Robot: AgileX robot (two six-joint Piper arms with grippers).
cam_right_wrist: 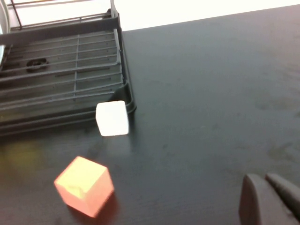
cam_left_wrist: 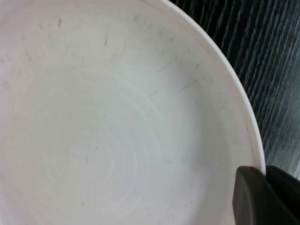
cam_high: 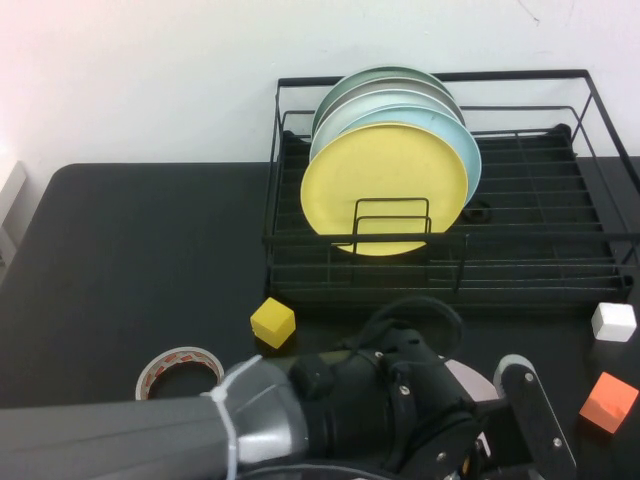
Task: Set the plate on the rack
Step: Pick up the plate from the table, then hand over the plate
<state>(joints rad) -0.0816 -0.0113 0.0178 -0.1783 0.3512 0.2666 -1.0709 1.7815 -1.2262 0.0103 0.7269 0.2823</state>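
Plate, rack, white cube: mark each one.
plate (cam_left_wrist: 117, 122), left wrist view, bare middle of its face.
rack (cam_high: 540, 215), high view, slotted base right of the stacked plates.
white cube (cam_right_wrist: 112, 118), right wrist view, front face.

Plate (cam_left_wrist: 117, 117) cropped by frame; left arm hides most of it in high view

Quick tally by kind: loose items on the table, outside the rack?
Cubes: 3 (yellow cube, white cube, orange cube)
Tape roll: at least 1
Plate: 1, with the left hand at its rim
Total: at least 5
The right hand is shut, over the table near the orange cube.
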